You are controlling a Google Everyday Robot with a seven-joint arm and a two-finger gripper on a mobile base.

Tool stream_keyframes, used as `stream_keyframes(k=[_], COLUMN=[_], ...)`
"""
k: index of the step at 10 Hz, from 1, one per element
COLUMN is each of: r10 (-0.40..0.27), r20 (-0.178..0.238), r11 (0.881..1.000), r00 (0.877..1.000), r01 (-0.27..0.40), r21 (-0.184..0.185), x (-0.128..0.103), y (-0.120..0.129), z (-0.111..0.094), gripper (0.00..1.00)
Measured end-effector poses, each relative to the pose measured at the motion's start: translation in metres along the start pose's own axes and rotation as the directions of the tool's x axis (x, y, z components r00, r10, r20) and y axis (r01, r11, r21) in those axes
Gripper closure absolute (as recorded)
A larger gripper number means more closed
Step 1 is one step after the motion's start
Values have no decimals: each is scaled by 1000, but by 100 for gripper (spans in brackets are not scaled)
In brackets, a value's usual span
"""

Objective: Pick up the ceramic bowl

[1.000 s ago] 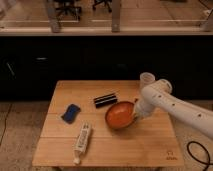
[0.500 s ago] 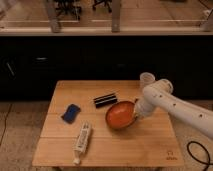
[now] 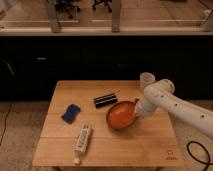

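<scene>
Start at the left edge of the wooden table (image 3: 150, 145): a blue sponge (image 3: 71, 113) lies there, about midway between the front and back edges. Just right of it and nearer the front edge you see a white tube (image 3: 82, 138) lying lengthwise, its cap toward the front. Near the middle of the table, toward the back, a dark flat bar (image 3: 105, 100) lies at a slant.

Right of centre is the ceramic bowl (image 3: 120, 115), and this is where your attention belongs. Just as a second ago, it sits tilted, its orange-red inside turned toward the camera and its right rim raised. The gripper (image 3: 136, 111) is at that right rim, fingers drawn narrow and clamped on the rim of the bowl, with the white arm (image 3: 175, 107) reaching in from the right edge. Whether the lower left rim touches the table, you cannot tell.

Behind the arm, near the back right corner, a small white cup (image 3: 146, 78) stands upright, apart from the bowl.

Read the tilt as steady, not as the lift beginning: the grasp seems to hold, but a rim pinch on a glossy bowl may slip, so watch it
</scene>
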State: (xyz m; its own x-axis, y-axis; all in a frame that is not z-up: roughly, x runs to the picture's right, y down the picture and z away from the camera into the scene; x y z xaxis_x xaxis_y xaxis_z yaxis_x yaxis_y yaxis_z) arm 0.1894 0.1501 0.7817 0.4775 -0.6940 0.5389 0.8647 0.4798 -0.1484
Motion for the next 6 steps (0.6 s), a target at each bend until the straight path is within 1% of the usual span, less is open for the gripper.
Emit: stream_keyframes(k=[6], r10=[-13], r20=[-5], r11=[1000], r00=[1000], r01=[13], r21=[9], x=[4], y=[4], z=[-5], gripper=[100])
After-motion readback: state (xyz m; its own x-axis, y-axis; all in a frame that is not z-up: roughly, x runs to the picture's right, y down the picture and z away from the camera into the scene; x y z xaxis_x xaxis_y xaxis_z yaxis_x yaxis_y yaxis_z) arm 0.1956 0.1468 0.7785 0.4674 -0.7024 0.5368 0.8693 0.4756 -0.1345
